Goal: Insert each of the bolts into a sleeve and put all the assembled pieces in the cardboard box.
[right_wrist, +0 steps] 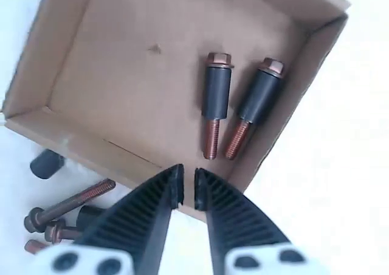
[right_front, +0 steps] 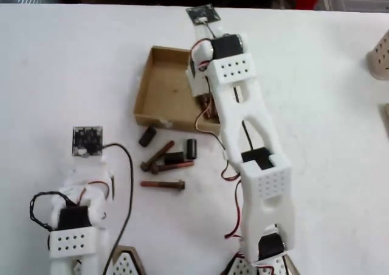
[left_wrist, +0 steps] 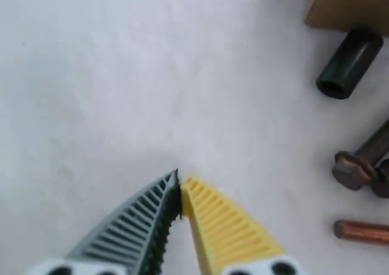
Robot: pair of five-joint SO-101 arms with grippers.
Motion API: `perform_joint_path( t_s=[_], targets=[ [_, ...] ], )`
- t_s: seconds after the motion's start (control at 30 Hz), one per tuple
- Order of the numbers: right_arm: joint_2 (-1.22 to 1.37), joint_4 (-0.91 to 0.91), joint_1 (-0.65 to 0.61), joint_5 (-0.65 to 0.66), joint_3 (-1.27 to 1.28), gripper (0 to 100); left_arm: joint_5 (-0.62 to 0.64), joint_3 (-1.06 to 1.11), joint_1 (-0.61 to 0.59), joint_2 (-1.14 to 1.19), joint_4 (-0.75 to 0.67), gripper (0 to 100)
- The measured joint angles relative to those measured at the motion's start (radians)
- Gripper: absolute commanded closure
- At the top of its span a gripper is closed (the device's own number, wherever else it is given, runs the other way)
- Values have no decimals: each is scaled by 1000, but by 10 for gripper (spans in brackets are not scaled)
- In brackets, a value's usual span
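Two assembled pieces, bolts in black sleeves (right_wrist: pixel 217 95) (right_wrist: pixel 258 101), lie side by side in the cardboard box (right_wrist: pixel 73 135) near one corner. My right gripper (right_wrist: pixel 188 187) hangs above the box's near wall, its black fingers almost together and holding nothing. Three loose copper bolts (right_front: pixel 163 184) (right_front: pixel 158 155) (right_front: pixel 176 165) and three black sleeves (right_front: pixel 148 135) (right_front: pixel 191 147) (right_front: pixel 173 157) lie on the table in front of the box (right_front: pixel 141 95). My left gripper (left_wrist: pixel 180 187) is shut and empty over bare table, left of the nearest sleeve (left_wrist: pixel 349 62) and the bolt heads (left_wrist: pixel 349 168).
The right arm (right_front: pixel 243 104) stretches across the box's right side. The left arm (right_front: pixel 76 226) sits at the front left, its black cable (right_front: pixel 129 184) looping beside the bolts. A pale object (right_front: pixel 380 56) stands at the far right edge of the white table.
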Motion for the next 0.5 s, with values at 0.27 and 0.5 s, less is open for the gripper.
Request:
perform_joint_path(
  t_s=[0.27,0.5],
  targets=[
    [-215,-2,21,-2,338,983,0,0,0,0,0,979],
    [-489,-124,-17,-63,786,981,0,0,0,0,0,979]
  ],
)
